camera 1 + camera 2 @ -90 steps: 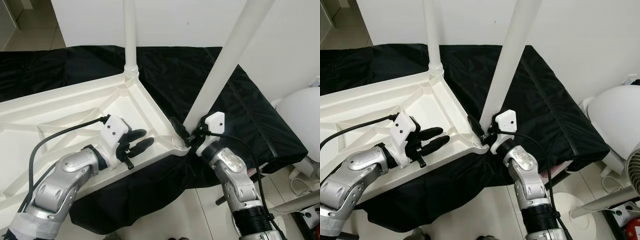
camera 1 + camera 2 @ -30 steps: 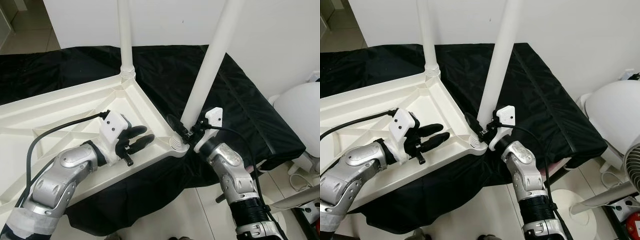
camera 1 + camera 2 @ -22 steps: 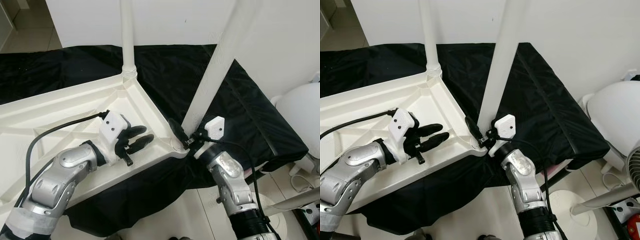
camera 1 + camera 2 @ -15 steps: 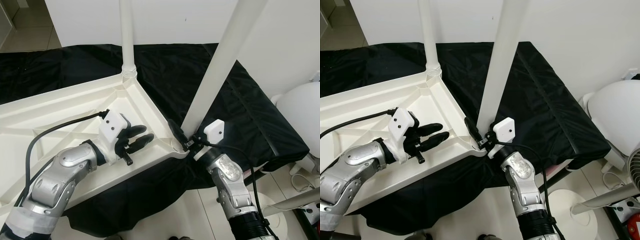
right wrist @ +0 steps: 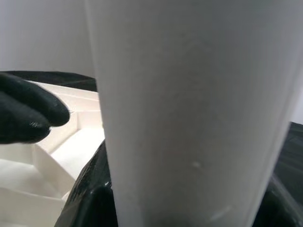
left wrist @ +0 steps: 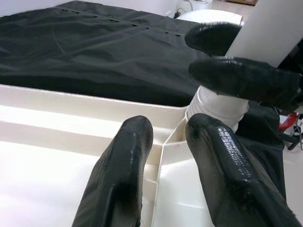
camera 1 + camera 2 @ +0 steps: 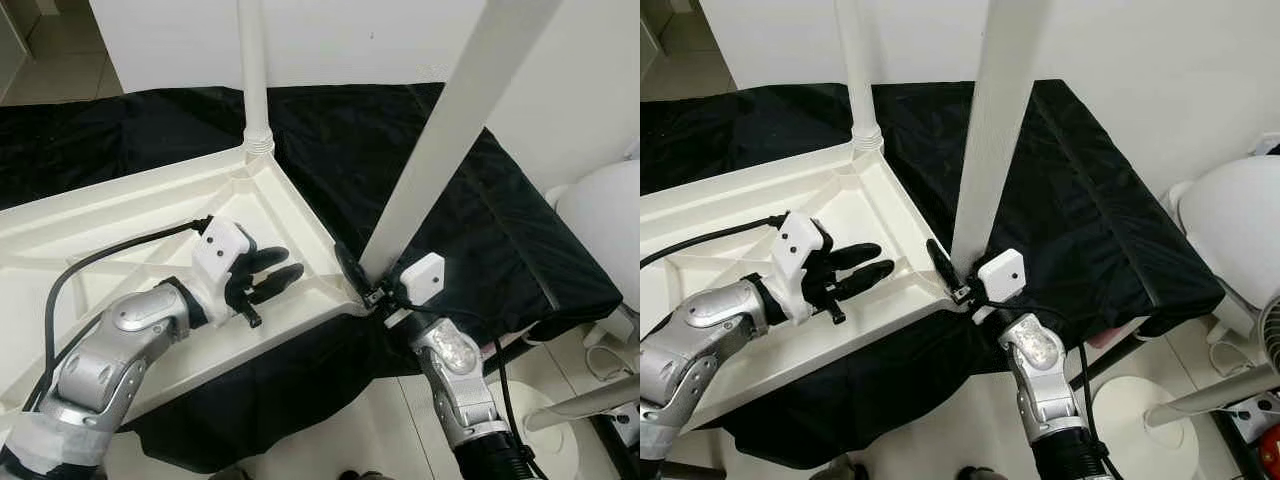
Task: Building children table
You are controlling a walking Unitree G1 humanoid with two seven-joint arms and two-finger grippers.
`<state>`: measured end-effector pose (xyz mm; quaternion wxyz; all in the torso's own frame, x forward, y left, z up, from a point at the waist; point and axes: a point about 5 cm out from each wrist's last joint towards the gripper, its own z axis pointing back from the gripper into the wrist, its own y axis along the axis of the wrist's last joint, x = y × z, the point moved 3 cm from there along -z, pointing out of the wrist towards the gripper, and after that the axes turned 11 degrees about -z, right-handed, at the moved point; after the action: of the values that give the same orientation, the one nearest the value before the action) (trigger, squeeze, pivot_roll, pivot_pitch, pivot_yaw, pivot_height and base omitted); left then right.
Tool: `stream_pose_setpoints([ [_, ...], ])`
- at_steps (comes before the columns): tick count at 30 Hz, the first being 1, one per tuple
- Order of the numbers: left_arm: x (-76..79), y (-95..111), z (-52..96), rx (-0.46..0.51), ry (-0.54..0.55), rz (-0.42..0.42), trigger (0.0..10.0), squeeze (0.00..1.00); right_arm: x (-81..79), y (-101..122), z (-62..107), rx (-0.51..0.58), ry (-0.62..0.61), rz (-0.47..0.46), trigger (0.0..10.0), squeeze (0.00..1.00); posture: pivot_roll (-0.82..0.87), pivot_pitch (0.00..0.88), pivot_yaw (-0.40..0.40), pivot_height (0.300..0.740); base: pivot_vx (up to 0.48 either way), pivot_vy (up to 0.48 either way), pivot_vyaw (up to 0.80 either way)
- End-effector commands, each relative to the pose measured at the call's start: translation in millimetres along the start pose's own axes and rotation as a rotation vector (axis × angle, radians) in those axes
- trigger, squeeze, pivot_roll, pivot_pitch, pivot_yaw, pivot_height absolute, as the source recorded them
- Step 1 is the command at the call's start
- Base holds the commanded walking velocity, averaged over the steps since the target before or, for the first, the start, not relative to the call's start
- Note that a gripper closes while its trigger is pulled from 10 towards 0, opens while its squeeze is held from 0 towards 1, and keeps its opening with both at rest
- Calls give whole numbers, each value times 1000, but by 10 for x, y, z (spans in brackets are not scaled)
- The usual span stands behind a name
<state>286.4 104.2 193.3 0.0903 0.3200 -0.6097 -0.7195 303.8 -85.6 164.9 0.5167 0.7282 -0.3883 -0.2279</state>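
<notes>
The white plastic tabletop (image 7: pixel 120 220) lies upside down on a black cloth. One white leg (image 7: pixel 255 80) stands upright in its far corner. A second white leg (image 7: pixel 445 140) leans to the right, with its ribbed lower end (image 6: pixel 218 106) at the near corner socket. My right gripper (image 7: pixel 368 280) is shut on the bottom of this leg (image 5: pixel 189 118), just above the socket. My left gripper (image 7: pixel 290 262) rests open on the tabletop's underside beside that corner, and its fingers (image 6: pixel 128 156) straddle a moulded rib.
The black cloth (image 7: pixel 480 200) covers the low surface and drops off at the front and right edges. A large white rounded object (image 7: pixel 600 220) and a white round stand base (image 7: pixel 1140 420) are on the tiled floor to the right. A white wall stands close behind.
The held leg has stayed leaning to the right. My right wrist has dropped lower at the corner. The left gripper has stayed on the tabletop.
</notes>
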Motion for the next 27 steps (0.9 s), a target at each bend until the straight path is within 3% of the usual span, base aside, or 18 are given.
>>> stream_pose_setpoints([
  [1, 23, -10, 14, -1, -55, 5, 10000, 0, -16, -187, 70, -101, 7, -13, 10000, 0, 154, 146, -4, 740, 0, 0, 0],
  [5, 16, -9, 10, 0, -56, 2, 10000, 0, -38, -150, 5, -121, 73, -9, 10000, 0, 152, 144, 0, 740, 0, 0, 0],
  [13, 24, -6, -9, 6, -57, 4, 10000, 0, -92, -252, 69, -194, 140, -72, 10000, 0, 146, 137, -5, 740, 0, 0, 0],
  [22, 19, -9, -16, 6, -55, 6, 10000, 0, -33, -281, 45, -244, 118, -204, 10000, 0, 147, 138, -7, 740, 0, 0, 0],
  [27, 20, -9, -18, 7, -56, 5, 10000, 0, -10, -292, 31, -265, 109, -225, 10000, 0, 146, 134, -10, 740, 0, 0, 0],
])
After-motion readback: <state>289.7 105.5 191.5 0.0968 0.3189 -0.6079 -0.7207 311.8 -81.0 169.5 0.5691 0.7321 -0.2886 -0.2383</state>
